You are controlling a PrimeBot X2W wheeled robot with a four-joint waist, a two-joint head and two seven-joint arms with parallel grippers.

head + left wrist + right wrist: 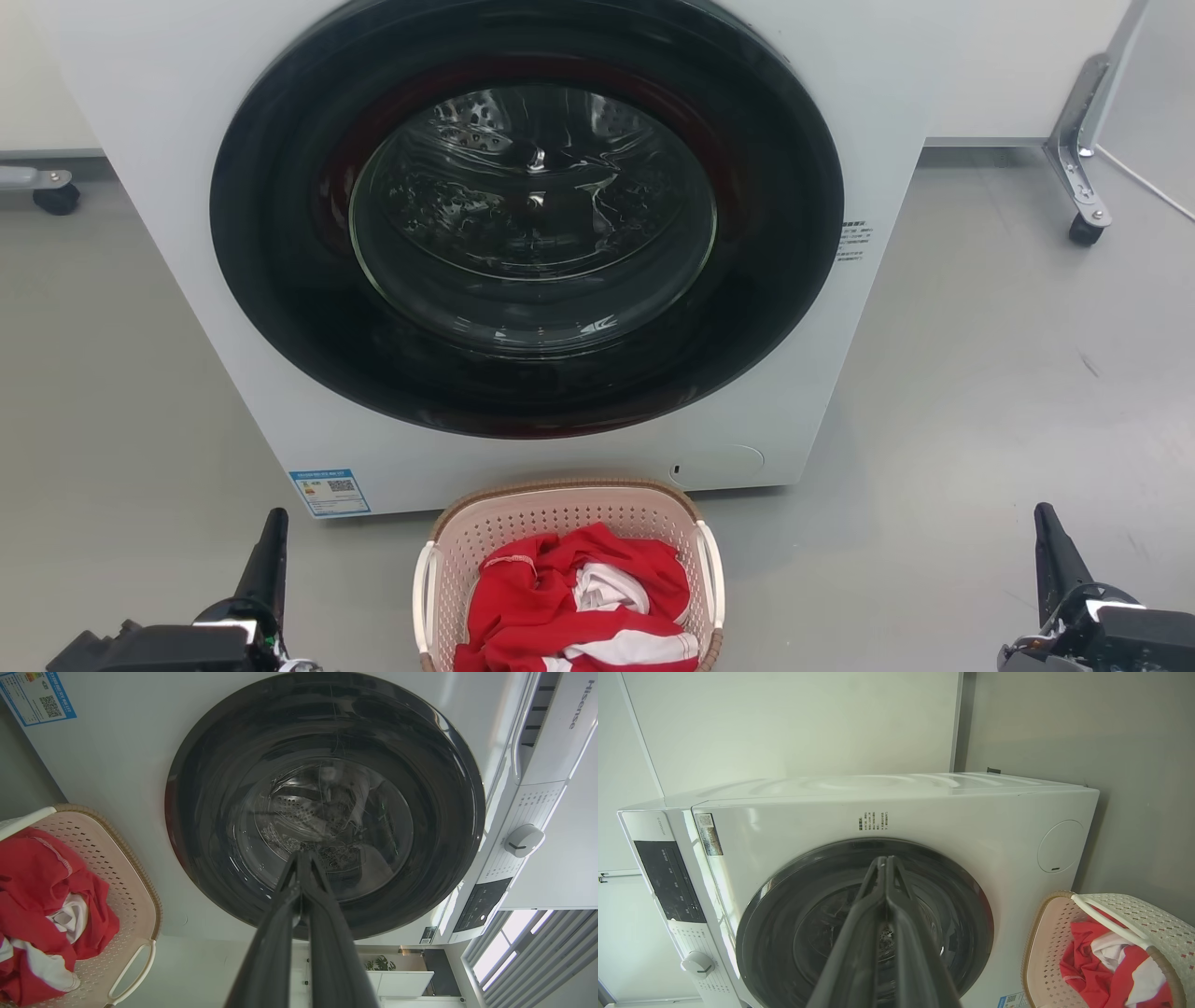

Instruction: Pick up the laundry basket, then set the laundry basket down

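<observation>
My left gripper and right gripper are pinched together, empty. The laundry basket looks light, stiff plastic; I'd take its white side handles.

The washing machine walls off the far side of the laundry basket, just behind its rim. Bare grey floor lies open on both flanks, leaving both white side handles unblocked; red-and-white clothes fill the inside.

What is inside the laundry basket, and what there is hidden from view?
Inside the laundry basket lies crumpled red and white clothing. It covers the basket's floor, so anything beneath it, and the number of garments, cannot be told.
</observation>
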